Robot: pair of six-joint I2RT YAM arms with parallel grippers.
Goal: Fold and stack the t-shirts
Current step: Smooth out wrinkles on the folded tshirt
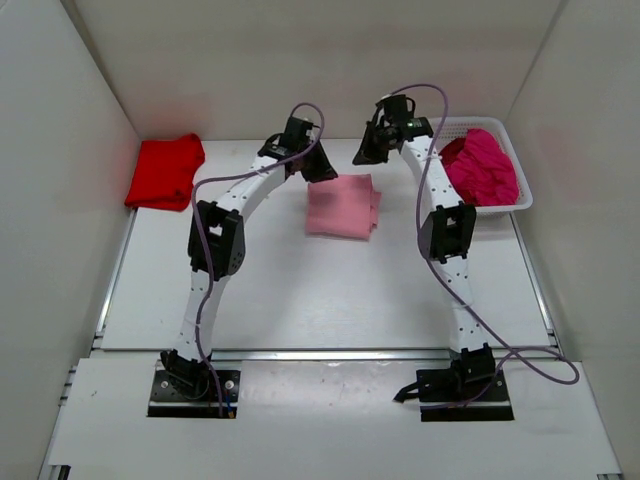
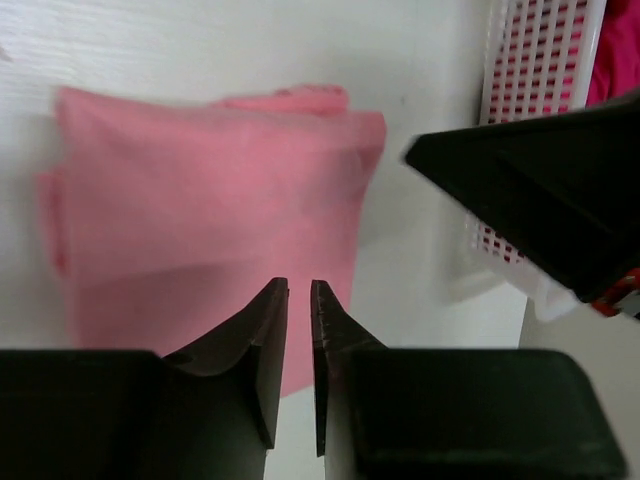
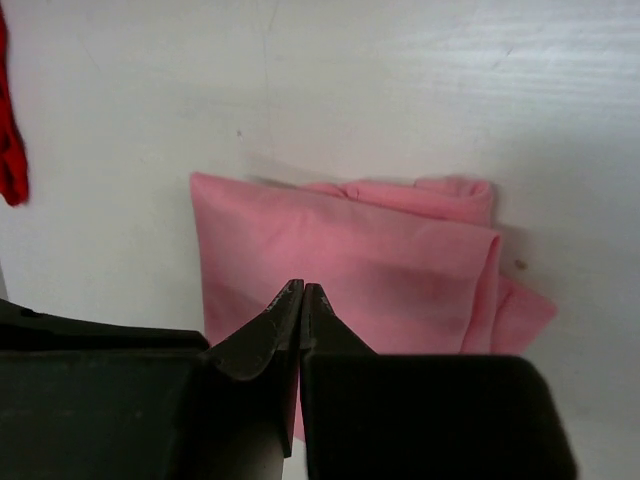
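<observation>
Jaws of the left gripper (image 2: 299,300) stand slightly apart with nothing between them; those of the right gripper (image 3: 301,295) are pressed together, also empty. The folded light pink t-shirt (image 1: 343,206) lies near the table centre. The red t-shirt (image 1: 162,172) is at 10 o'clock, and the magenta t-shirts (image 1: 482,167) fill the basket (image 1: 505,208) at 2 o'clock.

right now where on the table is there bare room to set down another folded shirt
Widest free patch: the near table, between the pink shirt and the arm bases. A smaller one lies between the red shirt and the left arm. Crowded: around the pink shirt, with the left gripper and right gripper beside it, and the basket, full of magenta shirts.
</observation>
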